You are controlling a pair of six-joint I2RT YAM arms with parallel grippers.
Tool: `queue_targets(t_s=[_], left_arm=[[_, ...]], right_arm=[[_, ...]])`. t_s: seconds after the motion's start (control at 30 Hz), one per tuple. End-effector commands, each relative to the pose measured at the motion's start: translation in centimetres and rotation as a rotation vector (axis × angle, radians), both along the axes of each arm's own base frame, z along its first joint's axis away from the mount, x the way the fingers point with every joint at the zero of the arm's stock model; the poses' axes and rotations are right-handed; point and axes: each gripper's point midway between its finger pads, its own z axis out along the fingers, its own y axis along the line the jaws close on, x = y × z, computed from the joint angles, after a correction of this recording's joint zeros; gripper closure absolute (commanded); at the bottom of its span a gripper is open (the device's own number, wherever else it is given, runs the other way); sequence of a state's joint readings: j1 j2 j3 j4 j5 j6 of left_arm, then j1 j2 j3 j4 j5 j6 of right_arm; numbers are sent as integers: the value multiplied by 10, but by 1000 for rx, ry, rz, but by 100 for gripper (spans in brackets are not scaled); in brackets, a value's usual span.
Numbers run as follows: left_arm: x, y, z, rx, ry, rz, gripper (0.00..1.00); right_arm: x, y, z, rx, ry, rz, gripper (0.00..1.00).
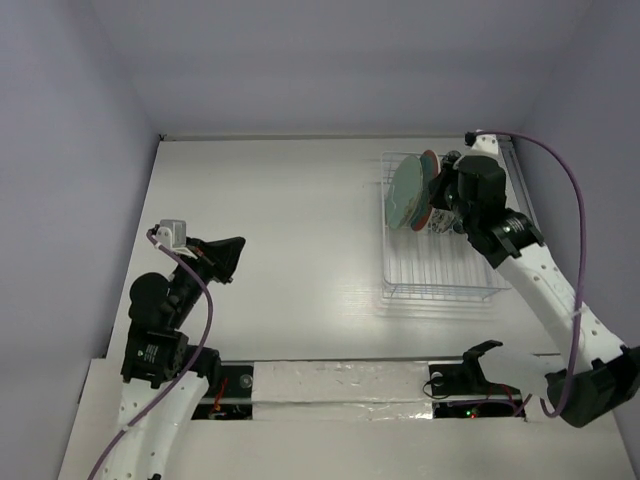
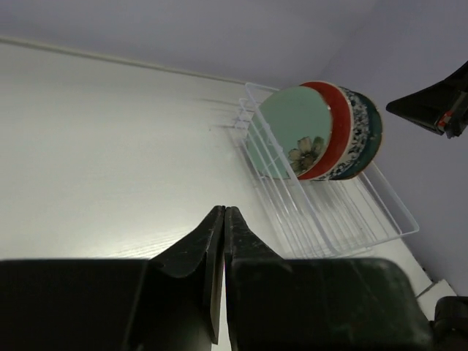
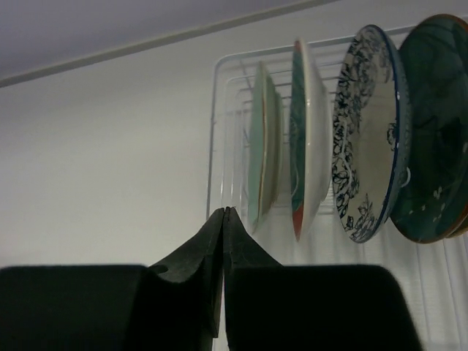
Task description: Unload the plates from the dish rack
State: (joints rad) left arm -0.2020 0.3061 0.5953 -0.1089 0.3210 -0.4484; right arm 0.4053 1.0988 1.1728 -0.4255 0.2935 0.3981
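Currently the plates (image 1: 412,190) are all in the dish rack (image 1: 440,265), standing on edge in the slots and bunched at its far end. Rack sits on the table (image 1: 270,190), far right side.

Right wrist view, left to right:
- mint green plate (image 3: 262,146)
- red plate (image 3: 298,131), seen edge-on, white back facing the next one
- blue floral plate (image 3: 362,131)
- dark teal plate (image 3: 431,124)

Anything behind the teal one I can't make out.

Right gripper (image 3: 224,213): jaws pressed together, nothing between them. Tips are up above the rack, clear of the mint green plate's lower edge. From above, the right arm (image 1: 545,275) reaches along the rack's right side up to the plates.

Left gripper (image 2: 223,212): jaws fully closed too, nothing held. It hangs over the left side of the table, well apart from the rack, pointing toward it.
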Motion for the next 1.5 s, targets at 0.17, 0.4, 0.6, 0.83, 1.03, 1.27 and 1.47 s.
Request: queue_targets(t_s=[0.17,0.4,0.6,0.83,1.03,1.27,1.47], left_arm=[[17,11,-7,0,71,92,100],[15,7,-8,-8,70,66,70],[16,7,-11,-3,78,69,70],[15,6,-9,-4,72,63,70],[15,6,-8,-6,71,62,70],[16,6,-9,-6,75,61,70],[14,4,-8,-7,70,50,67]], right_arm=[[44,-8,-11,-100,29,-117,56],[70,0,-28,-140,71,-127,53],[91,-7,-59,-221,144,-200,54],[102,-9,-87,-280,209,-233,71],[99,-13,-61,-303,156,-251,97],[83,-17,20,-325,12,-251,100],[54,-20,90,-305,-104,-260,100]])
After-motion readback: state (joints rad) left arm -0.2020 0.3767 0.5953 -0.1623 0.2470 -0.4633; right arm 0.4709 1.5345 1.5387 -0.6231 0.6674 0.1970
